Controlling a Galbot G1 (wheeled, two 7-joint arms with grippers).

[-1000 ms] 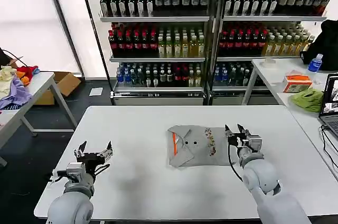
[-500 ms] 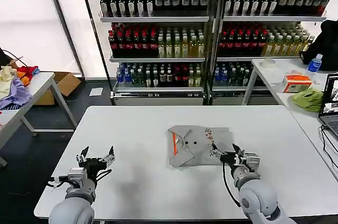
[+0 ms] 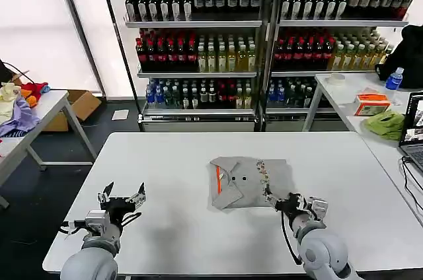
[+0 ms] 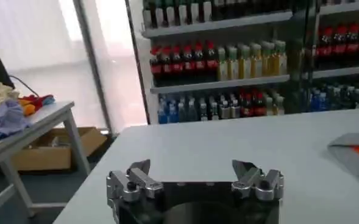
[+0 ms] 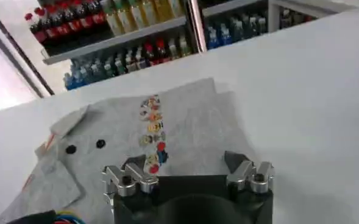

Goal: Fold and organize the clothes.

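1. Shirt (image 3: 248, 182): light grey, folded into a rough rectangle, lying flat on the white table (image 3: 165, 161), a bit right of centre.
2. Collar side faces the robot's left; orange stripe (image 3: 218, 179) runs along that edge, w/ two dark buttons (image 3: 239, 178) just beside it toward the middle.
3. Multicoloured print (image 3: 265, 177) runs in a strip across the shirt's right part; in the right wrist view the same print (image 5: 153, 135) sits mid-cloth, buttons (image 5: 85, 147) off to one side.
4. Right gripper (image 3: 301, 205): low over the table at the shirt's near right corner, fingers spread wide, nothing held. Left fingertip is at or just over the shirt's edge; contact can't be told.
5. Right wrist view: gripper (image 5: 188, 165) open, both fingers apart, grey cloth right in front of & under them; bare table beyond the shirt's far edge.
6. Left gripper (image 3: 121, 197): near the table's front left corner, well apart from the shirt, fingers wide open, empty.
7. Left wrist view: gripper (image 4: 195, 172) open above bare tabletop; a sliver of the shirt (image 4: 356, 152) w/ orange stripe shows far off at the edge.
8. Behind the table: shelves (image 3: 264, 35) of bottled drinks. Side tables on both sides w/ misc. cloths, well away from the shirt.
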